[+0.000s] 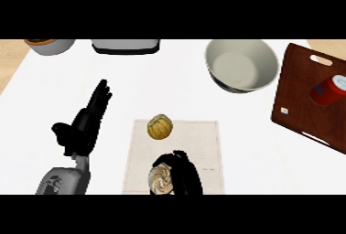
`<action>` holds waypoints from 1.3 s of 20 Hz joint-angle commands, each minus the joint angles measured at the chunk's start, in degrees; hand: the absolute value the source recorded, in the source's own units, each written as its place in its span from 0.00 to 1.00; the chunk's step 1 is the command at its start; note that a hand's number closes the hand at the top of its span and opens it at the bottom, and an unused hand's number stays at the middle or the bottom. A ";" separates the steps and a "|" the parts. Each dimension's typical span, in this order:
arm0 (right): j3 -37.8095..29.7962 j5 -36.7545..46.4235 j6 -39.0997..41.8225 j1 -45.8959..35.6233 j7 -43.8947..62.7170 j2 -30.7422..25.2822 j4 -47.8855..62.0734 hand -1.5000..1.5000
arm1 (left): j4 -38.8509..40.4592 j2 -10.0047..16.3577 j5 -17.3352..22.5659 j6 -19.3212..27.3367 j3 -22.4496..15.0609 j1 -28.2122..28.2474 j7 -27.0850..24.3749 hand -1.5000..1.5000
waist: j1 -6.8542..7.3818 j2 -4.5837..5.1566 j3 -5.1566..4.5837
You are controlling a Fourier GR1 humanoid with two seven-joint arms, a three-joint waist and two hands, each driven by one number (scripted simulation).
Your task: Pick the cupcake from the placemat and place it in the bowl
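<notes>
The right hand [186, 176] is curling round the cupcake [161, 179] over the near end of the placemat [196, 146], grasping it from the far and right sides. Only the cupcake's pale, swirled top is showing; the black fingers are hiding its right side, and the lower edge of the view is cutting off its near part. Whether it is sitting on the placemat or being held just above it cannot be told. The right forearm is lying out of view.

Toward the far end of the placemat, a yellow-brown ribbed item [159, 127] is lying apart from the hand; what it is is hard to make out.

Beyond the placemat and to its right, the bowl [233, 77] is standing with nothing showing inside. Further right, a brown cutting board [297, 96] is carrying a red can [329, 90], both clipped by the view's right edge.

Left of the placemat, the left hand [84, 123] is resting open, fingers straight and pointing away. Far beyond the placemat to the left, a round pot [49, 45] and a grey appliance [126, 45] are showing only in part.
</notes>
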 commanded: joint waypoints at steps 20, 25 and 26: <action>-26.06 -40.27 44.50 0.46 -57.87 -50.02 -39.96 1.00 | -2.85 0.77 0.37 -0.42 0.88 3.45 0.26 0.50 | -1.00 0.00 0.14; -38.57 -47.24 47.31 -0.10 -51.90 -56.28 -41.39 1.00 | -3.94 -1.03 -2.22 1.52 -1.51 1.83 3.25 0.50 | -0.64 0.09 0.12; -39.70 -47.44 46.15 1.92 -49.09 -57.35 -46.28 1.00 | -4.52 0.10 -0.15 -0.05 0.18 1.52 4.12 0.50 | -0.91 0.00 0.10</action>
